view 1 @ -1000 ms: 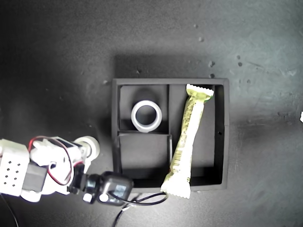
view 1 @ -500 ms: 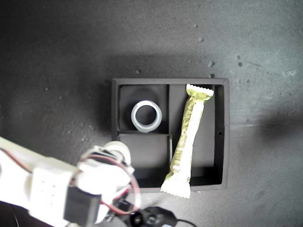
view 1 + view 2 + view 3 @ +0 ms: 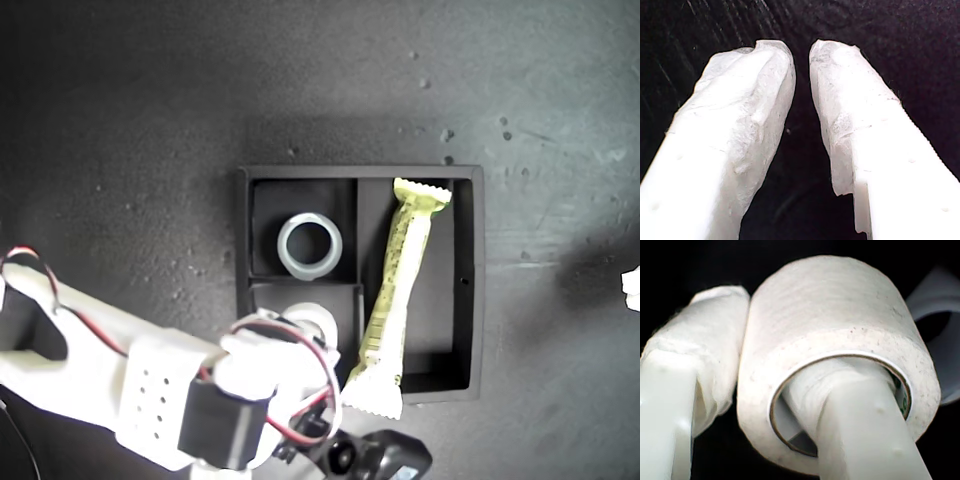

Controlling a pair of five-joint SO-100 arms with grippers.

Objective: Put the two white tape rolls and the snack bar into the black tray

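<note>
Exterior view first: the tray [image 3: 475, 290] is sitting mid-frame on a dark table [image 3: 150, 120]; the wide roll [image 3: 309, 246] is lying flat in the small compartment nearer the top of this view; the bar [image 3: 398, 296] is lying along the long compartment on the exterior view's right, a bit tilted, its lower crimped end sticking out over the tray's bottom wall. A white arm [image 3: 130, 370] with red wires is reaching in from the exterior view's bottom left; the small roll [image 3: 312, 318] is showing at its tip, over the small compartment nearer the bottom of this view; can't tell from here if it's touching the floor of it. A small white bit [image 3: 631, 287] is poking in at the exterior view's right edge.

First wrist view: my first gripper [image 3: 801, 50] is sitting with its white padded fingers a little apart, nothing between them; just dark surface behind.

Second wrist view: my second gripper [image 3: 785, 365] is clamping the small roll [image 3: 840, 325]; one finger [image 3: 860, 420] is going through the roll's core, the other [image 3: 695, 365] is pressing on the outside wall; the wide roll [image 3: 940, 325] is peeking out just behind it, blurry.
</note>
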